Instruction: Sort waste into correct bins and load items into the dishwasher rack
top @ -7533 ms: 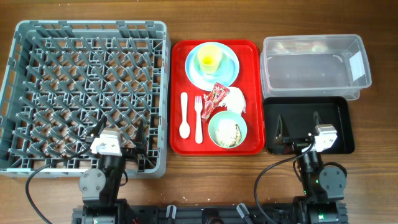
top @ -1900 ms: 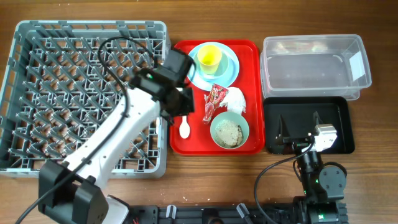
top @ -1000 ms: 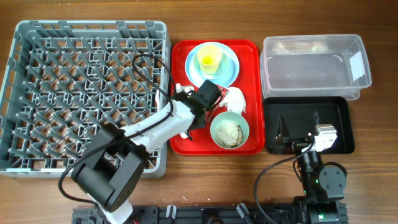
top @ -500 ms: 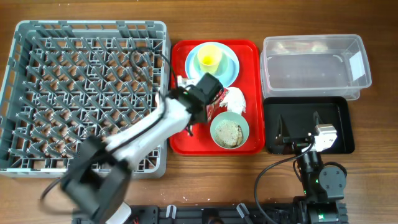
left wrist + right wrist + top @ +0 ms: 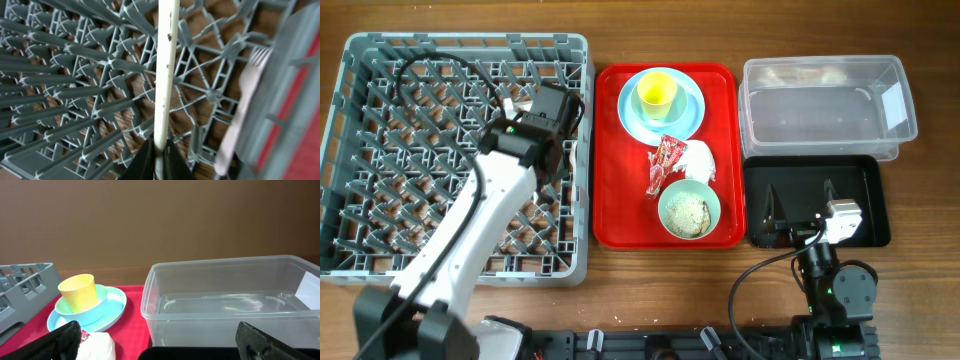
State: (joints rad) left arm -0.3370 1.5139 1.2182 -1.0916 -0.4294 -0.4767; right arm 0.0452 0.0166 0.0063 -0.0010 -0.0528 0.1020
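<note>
Over the right part of the grey dishwasher rack (image 5: 460,42), my left gripper (image 5: 535,112) is shut on the white spoon. In the left wrist view the jaws (image 5: 159,160) pinch its handle (image 5: 166,75) above the pegs. The white fork (image 5: 242,100) lies in the rack by its right wall. On the red tray sit the yellow cup (image 5: 657,93) on the pale blue plate (image 5: 692,112), the red wrapper (image 5: 663,162), the white napkin (image 5: 697,160) and a green bowl of rice scraps (image 5: 688,210). My right gripper (image 5: 800,200) hangs open over the black tray (image 5: 865,215).
The clear tub (image 5: 825,110) stands behind the black tray at the right. The red serving tray (image 5: 620,200) lies between the rack and the bins. In the right wrist view the tub (image 5: 225,300) fills the middle, with the cup (image 5: 77,292) to its left.
My left gripper shut on the spoon on the red tray, lifted it and swung left over the rack. The right arm has not moved.
</note>
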